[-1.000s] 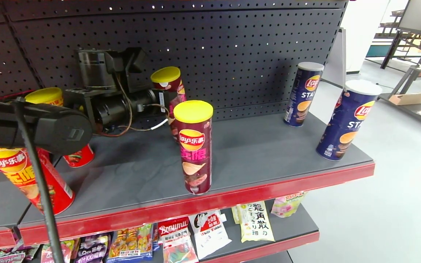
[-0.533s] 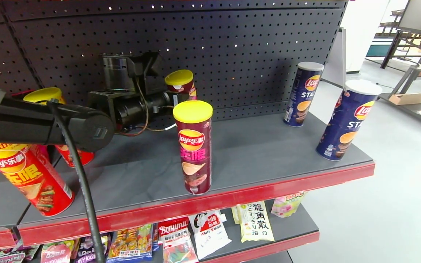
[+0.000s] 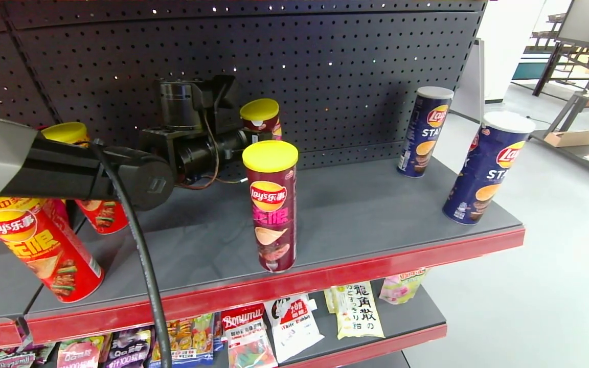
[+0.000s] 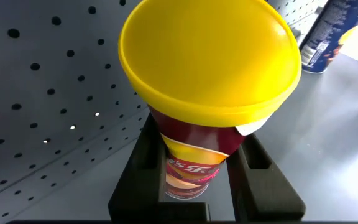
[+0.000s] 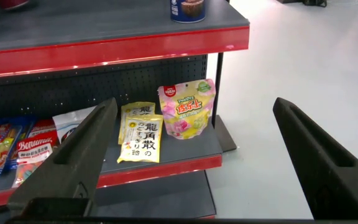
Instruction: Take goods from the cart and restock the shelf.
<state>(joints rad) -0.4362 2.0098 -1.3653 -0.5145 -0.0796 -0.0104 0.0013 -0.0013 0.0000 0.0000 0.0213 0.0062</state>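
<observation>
Your left gripper has its fingers clamped on either side of a maroon chip can with a yellow lid. The can is upright and close to the pegboard at the back of the shelf. You cannot tell whether its base touches the shelf. A matching can stands at its 6 o'clock, near the shelf's red front edge. Two blue cans stand off toward 3 o'clock, and two red cans toward 9 o'clock. Your right gripper hangs with its fingers spread wide and empty, facing the snack bags on the lower shelf.
</observation>
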